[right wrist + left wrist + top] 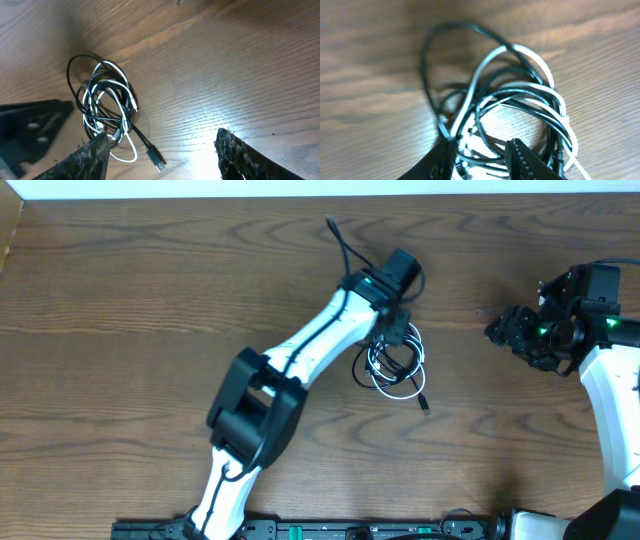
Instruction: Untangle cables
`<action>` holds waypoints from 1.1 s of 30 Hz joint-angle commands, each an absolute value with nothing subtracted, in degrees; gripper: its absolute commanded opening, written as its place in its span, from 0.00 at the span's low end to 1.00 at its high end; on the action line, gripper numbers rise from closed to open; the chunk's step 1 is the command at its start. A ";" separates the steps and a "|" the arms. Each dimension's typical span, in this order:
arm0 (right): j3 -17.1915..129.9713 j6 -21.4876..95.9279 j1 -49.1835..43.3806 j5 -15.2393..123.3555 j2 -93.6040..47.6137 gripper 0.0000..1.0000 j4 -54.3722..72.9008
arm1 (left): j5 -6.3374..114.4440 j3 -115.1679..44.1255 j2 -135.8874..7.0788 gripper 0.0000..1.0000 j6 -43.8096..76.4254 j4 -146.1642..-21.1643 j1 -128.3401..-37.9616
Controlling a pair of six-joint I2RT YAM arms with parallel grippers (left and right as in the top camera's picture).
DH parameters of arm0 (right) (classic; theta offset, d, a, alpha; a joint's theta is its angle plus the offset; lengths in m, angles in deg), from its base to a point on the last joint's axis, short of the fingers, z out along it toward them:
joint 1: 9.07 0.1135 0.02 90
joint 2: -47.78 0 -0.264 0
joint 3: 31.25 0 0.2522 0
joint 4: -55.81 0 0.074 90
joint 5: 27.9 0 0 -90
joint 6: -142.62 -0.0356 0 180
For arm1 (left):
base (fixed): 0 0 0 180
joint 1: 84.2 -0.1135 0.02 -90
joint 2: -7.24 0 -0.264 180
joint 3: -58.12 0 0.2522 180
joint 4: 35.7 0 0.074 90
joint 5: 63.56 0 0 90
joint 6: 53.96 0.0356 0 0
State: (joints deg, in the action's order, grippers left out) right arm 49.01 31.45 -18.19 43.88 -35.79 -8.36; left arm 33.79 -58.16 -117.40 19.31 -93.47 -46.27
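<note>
**Left tool over cable pile, right tool off to the side**

Left tool (480, 152): jaws part-open, tips hovering above the pile in the left wrist view. Wood shows in the gap, so no clamp on anything. In the overhead view it sits just right of frame centre, over the top edge of the pile.

White cable (540, 62) and black cable (427, 60) are still looped through each other in one loose coil lying on the surface (120, 330). The black loop sticks out to the upper left of the left wrist frame. The black cable's plug end (156, 161) trails out of the coil at lower centre of the right wrist frame.

Right tool (165, 157): jaws wide apart, nothing between them. At the right side of the overhead frame, well apart from the pile.
</note>
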 commanded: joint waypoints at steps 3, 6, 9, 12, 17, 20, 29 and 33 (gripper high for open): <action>49.56 32.56 -18.50 44.19 -35.53 0.64 -9.11 | 33.03 -57.73 -117.88 0.37 21.04 -94.89 -47.56; 49.56 32.56 -18.50 44.19 -35.53 0.64 -9.22 | 33.07 -57.05 -118.84 0.37 21.02 -95.15 -47.60; 49.56 32.56 -18.43 44.19 -35.53 0.64 -9.19 | 34.19 -56.98 -119.60 0.37 21.02 -95.41 -47.47; 49.56 32.56 -18.34 44.19 -35.53 0.64 -9.19 | 36.33 -56.98 -120.39 0.37 21.00 -95.39 -47.49; 49.56 32.56 -18.34 44.21 -35.53 0.64 -9.61 | 36.44 -56.83 -121.48 0.37 21.00 -95.48 -47.49; 49.56 32.61 -18.34 44.21 -35.53 0.64 -9.59 | 36.44 -56.53 -121.51 0.37 21.00 -95.48 -47.47; 49.56 32.59 -18.34 44.19 -35.53 0.64 -9.85 | 36.46 -52.88 -121.59 0.37 20.97 -94.32 -46.94; 49.56 32.59 -18.34 44.19 -35.53 0.64 -9.85 | 36.28 -50.78 -121.59 0.37 21.00 -92.42 -46.73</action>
